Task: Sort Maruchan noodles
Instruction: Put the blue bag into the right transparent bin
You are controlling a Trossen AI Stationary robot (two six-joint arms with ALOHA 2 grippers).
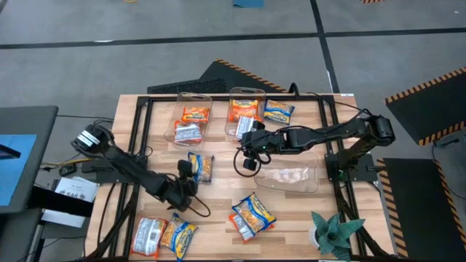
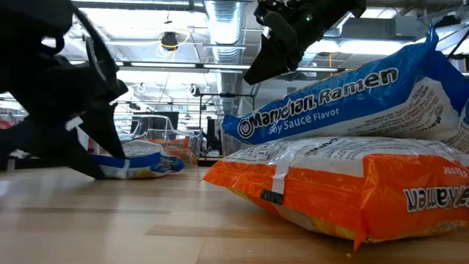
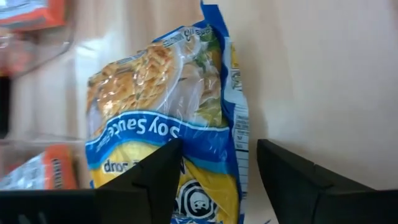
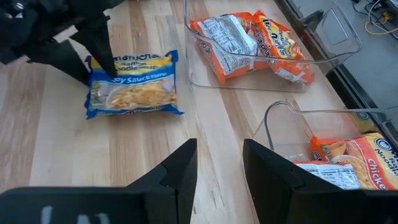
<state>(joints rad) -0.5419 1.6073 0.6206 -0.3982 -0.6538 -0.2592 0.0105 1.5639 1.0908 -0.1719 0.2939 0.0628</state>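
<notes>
Approaching the blue-yellow Soy Sauce packet (image 1: 202, 167) at centre-left of the high view, the left gripper (image 1: 185, 177) sits at the packet's near end with its fingers apart; in the left wrist view they straddle the wrapper, and nothing is clamped yet. You cannot tell from these views whether the fingers touch the wrapper.

The right gripper (image 1: 250, 145) hangs at frame centre, just below the middle clear bin (image 1: 234, 93), with its fingers moderately apart and empty.

Remaining packets: an orange and a blue packet stacked (image 1: 252, 216) at lower centre, and two more (image 1: 165, 236) at lower left. Sorted stock lies in the upper-centre bins; a third bin (image 1: 314, 181) sits at centre-right.

Risks to watch:
- Closing on the crinkled wrapper edge alone would likely let the packet slip or swing on lift.
- Pressing down hard may crush the noodle block.
- Both arms converge near frame centre; carrying the packet toward the bins would probably cross the right arm's space, so hold one arm clear.
- Misreading wrapper colour places the packet in the wrong bin.
</notes>
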